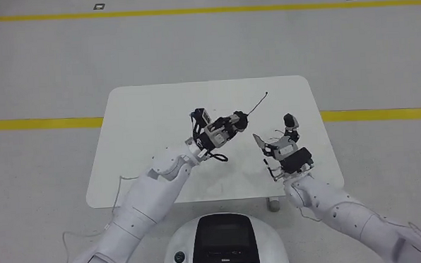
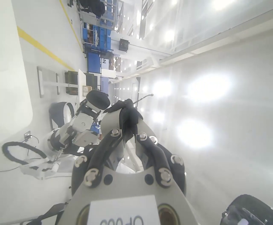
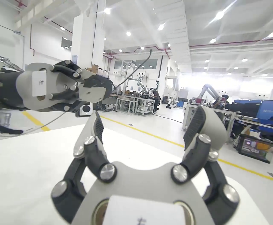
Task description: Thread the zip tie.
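A thin black zip tie (image 1: 257, 102) sticks out from my left gripper (image 1: 242, 119), which is shut on its near end above the middle of the white table (image 1: 147, 134). In the left wrist view the zip tie (image 2: 142, 98) runs on past the closed fingertips (image 2: 124, 106) and ends in a small head. In the right wrist view the zip tie (image 3: 136, 69) curves upward from the left gripper (image 3: 102, 85). My right gripper (image 1: 275, 132) stands open to the right of it, fingers (image 3: 197, 121) wide apart with nothing between them.
The table's right edge (image 1: 323, 119) lies close beside the right arm. A yellow floor line (image 1: 40, 124) runs behind the table. Workbenches (image 3: 136, 104) and blue equipment (image 3: 256, 108) stand far off in the room.
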`<act>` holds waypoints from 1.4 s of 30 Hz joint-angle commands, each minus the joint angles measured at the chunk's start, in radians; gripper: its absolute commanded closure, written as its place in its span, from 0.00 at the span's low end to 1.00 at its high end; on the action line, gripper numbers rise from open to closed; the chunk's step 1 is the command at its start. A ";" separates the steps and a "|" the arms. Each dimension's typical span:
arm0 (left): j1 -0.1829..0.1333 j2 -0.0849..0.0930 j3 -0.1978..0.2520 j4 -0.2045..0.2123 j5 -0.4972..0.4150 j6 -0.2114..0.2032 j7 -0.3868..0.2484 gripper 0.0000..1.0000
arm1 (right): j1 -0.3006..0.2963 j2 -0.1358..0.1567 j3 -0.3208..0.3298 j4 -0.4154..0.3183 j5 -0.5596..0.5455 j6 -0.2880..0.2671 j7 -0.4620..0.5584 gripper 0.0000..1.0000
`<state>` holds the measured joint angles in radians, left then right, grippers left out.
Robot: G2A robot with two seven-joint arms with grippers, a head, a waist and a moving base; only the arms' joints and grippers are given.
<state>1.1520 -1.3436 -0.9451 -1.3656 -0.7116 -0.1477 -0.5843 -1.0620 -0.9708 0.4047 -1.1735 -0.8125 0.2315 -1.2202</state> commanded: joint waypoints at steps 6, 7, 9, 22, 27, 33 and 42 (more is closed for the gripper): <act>0.018 -0.004 0.005 -0.025 -0.099 0.043 -0.024 1.00 | -0.007 -0.004 0.024 -0.005 -0.070 0.086 0.027 0.00; 0.019 -0.005 0.004 -0.028 -0.123 0.054 -0.035 1.00 | -0.011 -0.006 0.032 -0.012 -0.083 0.097 0.026 0.00; 0.019 -0.006 0.006 -0.030 -0.149 0.068 -0.051 1.00 | -0.015 -0.012 0.057 -0.001 -0.137 0.109 0.026 0.00; 0.017 -0.009 0.010 -0.038 -0.173 0.042 -0.090 1.00 | -0.049 -0.037 0.137 -0.005 -0.252 0.109 0.033 0.00; 0.028 -0.009 0.010 -0.051 -0.182 0.037 -0.079 1.00 | -0.072 -0.050 0.179 -0.016 -0.287 0.109 0.022 0.00; 0.037 -0.010 0.010 -0.063 -0.189 0.024 -0.082 1.00 | -0.089 -0.080 0.230 -0.016 -0.343 0.109 0.026 0.57; 0.040 -0.010 0.014 -0.065 -0.188 0.025 -0.088 1.00 | -0.101 -0.130 0.281 0.002 -0.407 0.109 0.038 0.65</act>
<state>1.1923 -1.3539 -0.9306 -1.4308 -0.8991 -0.1225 -0.6719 -1.1630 -1.0954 0.6824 -1.1742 -1.2147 0.3400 -1.1818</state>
